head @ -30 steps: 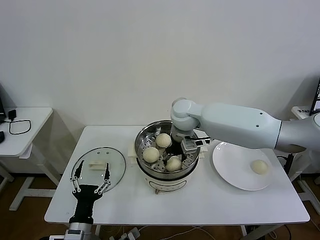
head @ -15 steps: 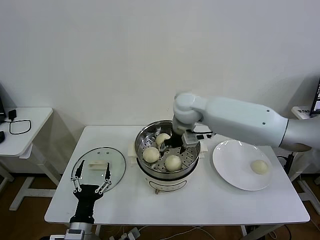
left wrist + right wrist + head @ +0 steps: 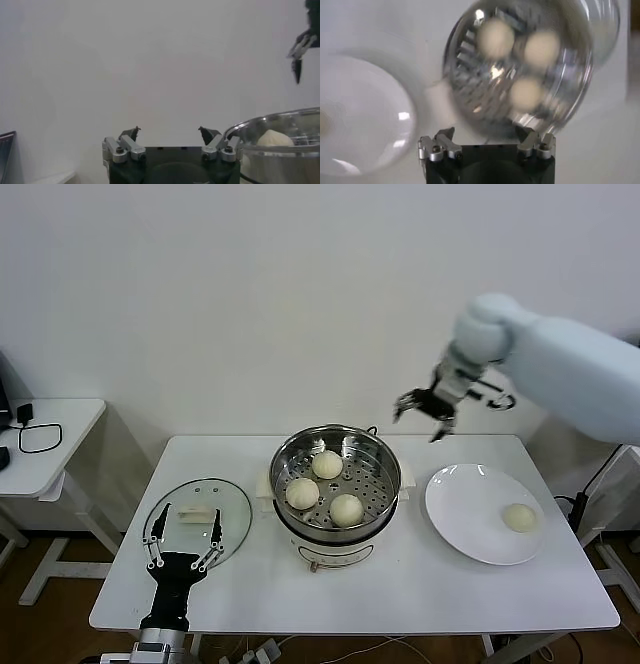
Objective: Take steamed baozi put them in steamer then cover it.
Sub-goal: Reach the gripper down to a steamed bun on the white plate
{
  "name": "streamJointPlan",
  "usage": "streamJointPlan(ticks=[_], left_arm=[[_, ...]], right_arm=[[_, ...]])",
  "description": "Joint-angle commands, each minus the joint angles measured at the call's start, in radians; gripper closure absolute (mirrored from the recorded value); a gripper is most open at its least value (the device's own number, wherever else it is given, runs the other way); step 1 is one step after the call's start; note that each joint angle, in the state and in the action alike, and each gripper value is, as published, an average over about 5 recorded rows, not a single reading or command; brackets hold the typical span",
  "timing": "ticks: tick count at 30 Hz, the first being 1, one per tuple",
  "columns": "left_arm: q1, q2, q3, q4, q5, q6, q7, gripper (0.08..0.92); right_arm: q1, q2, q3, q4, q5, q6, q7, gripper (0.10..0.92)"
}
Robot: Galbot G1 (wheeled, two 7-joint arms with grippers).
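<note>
The steamer (image 3: 290, 452) stands mid-table with three steamed baozi (image 3: 327, 464) on its perforated tray. A fourth baozi (image 3: 519, 517) lies on the white plate (image 3: 470, 519) to the right. My right gripper (image 3: 420, 424) hangs open and empty high in the air, above the gap between steamer and plate. Its wrist view looks down on the steamer (image 3: 470, 55), the baozi (image 3: 525, 95) and the plate (image 3: 360, 115), with the right gripper (image 3: 486, 134) holding nothing. The cover (image 3: 230, 509) lies flat on the table's left. My left gripper (image 3: 182, 539) is held open high above the cover's near edge.
A small side table (image 3: 60, 454) with a black cable (image 3: 40, 434) stands to the left, beyond the main table's edge. In the left wrist view the left gripper (image 3: 169, 134) faces the wall, with the steamer's rim (image 3: 280, 120) beside it and the right gripper (image 3: 301, 47) high up.
My right gripper has lifted out of the steamer and swung up and to the right, empty. Three baozi stay in the steamer. The left arm has not moved.
</note>
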Motion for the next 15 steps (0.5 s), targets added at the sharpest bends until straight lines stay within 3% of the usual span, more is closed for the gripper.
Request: streamJointPlan(ticks=[1,15], left_arm=[[0.001,0.000,0.001,-0.003,0.001,0.001,0.001,0.177],[0.009,-0.009,-0.005,0.019,0.000,-0.006,-0.001,0.177]], right_arm=[[-0.122,-0.148,-0.010,-0.393,0.153,-0.258,-0.078,0.203],[-0.392,-0.122,0.140,-0.445,-0.011,-0.220,0.036,0.203]])
